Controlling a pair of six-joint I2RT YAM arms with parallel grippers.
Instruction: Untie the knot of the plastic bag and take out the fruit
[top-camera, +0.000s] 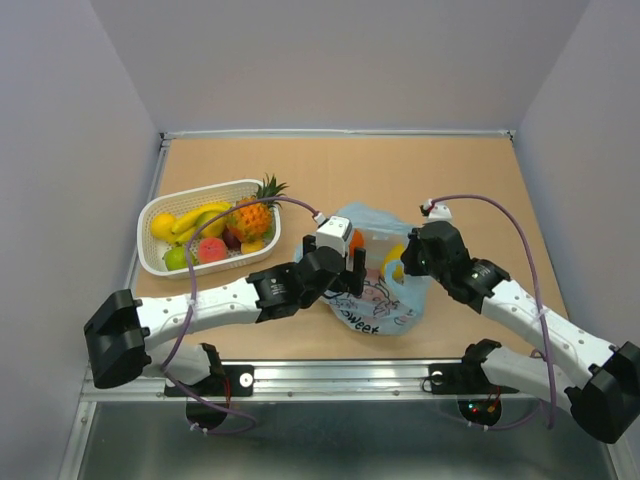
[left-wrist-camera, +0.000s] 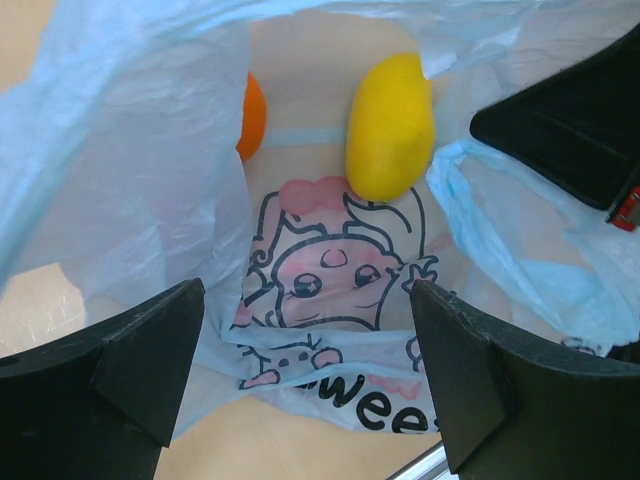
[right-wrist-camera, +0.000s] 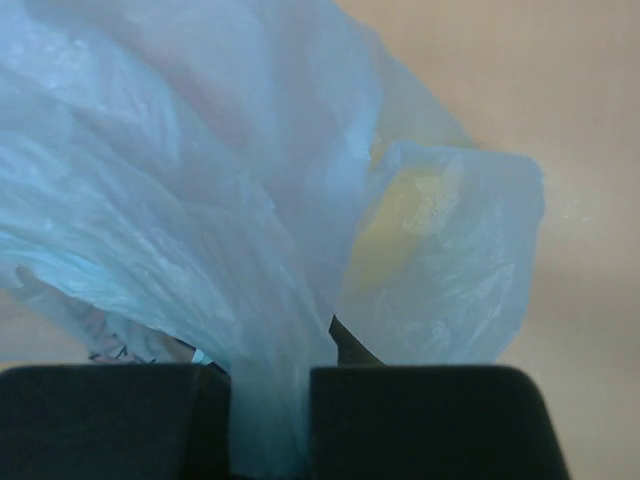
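At the near middle of the table (top-camera: 450, 180) the plastic bag (top-camera: 385, 300) lies with its cartoon print and lettering facing up, and I take every position below from that bag. Its mouth stands open toward the left wrist camera, and the thin blue film rises along both sides of that view. Inside the bag, toward its far end, a yellow mango (left-wrist-camera: 390, 125) rests on the printed inner wall. An orange (left-wrist-camera: 252, 115) sits just beside the mango, half covered by a fold of film. At the bag's left edge, the left gripper (left-wrist-camera: 305, 300) hovers over the open mouth with its jaws spread wide and nothing between them. At the bag's right edge, the right gripper (right-wrist-camera: 270, 400) has its fingers pressed together on a gathered strip of film, which fans out beyond the fingertips. The mango shows through the film as a dim yellow patch in the right wrist view. Well apart from the bag, to its far left, the white basket (top-camera: 146, 250) holds a pineapple (top-camera: 252, 215), bananas (top-camera: 200, 220) and other small fruit.
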